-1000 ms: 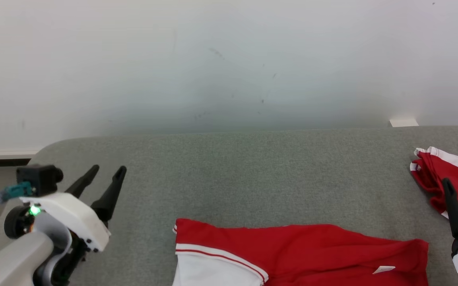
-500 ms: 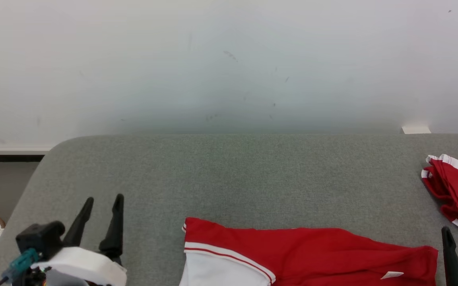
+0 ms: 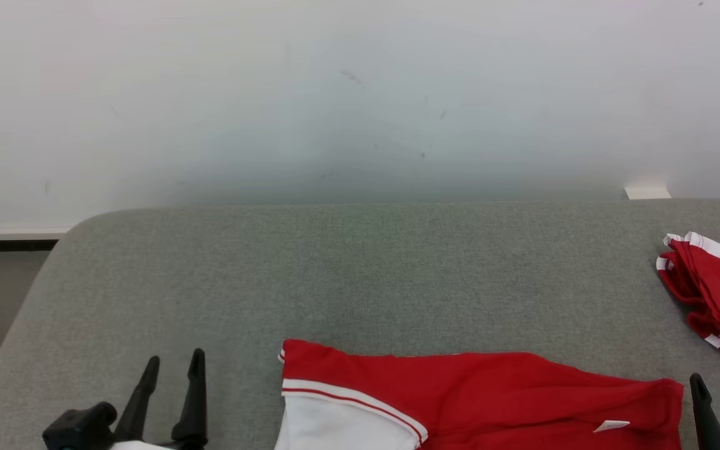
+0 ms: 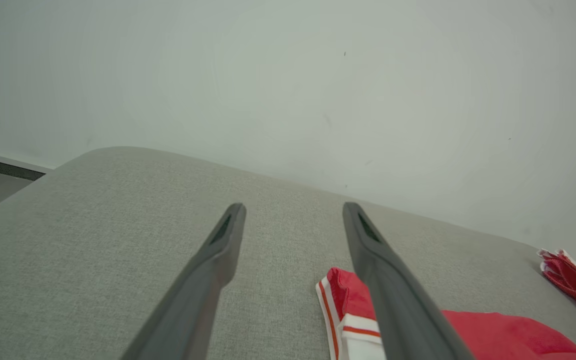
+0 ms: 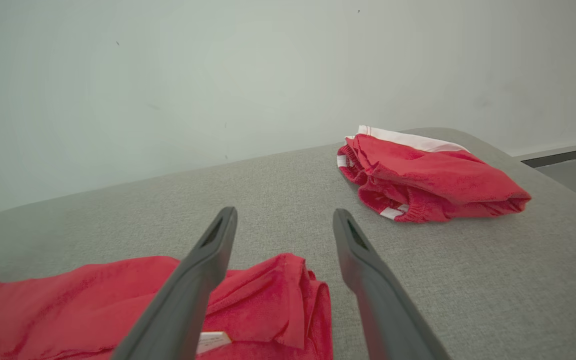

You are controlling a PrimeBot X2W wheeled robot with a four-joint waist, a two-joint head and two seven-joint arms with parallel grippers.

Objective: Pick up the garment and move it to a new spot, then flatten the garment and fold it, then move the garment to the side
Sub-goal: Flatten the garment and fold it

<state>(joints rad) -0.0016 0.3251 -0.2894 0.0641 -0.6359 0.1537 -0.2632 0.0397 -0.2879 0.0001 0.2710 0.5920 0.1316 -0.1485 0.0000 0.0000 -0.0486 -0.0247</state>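
Grey fabric-covered table (image 3: 360, 269) before a plain white wall (image 3: 360, 94). Two garments: a flat red cloth garment with white trim (image 3: 491, 394) at the near edge, and a folded red-and-white garment (image 3: 719, 287) far right, well apart. Left gripper (image 3: 174, 359) and right gripper (image 3: 719, 381) flank the flat one, jaws spread wide, holding nothing.

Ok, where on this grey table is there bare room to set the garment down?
Bare: the table's back strip along the wall, and its left side beside the flat red garment. Crowded: near edge and right end, by the folded red garment.
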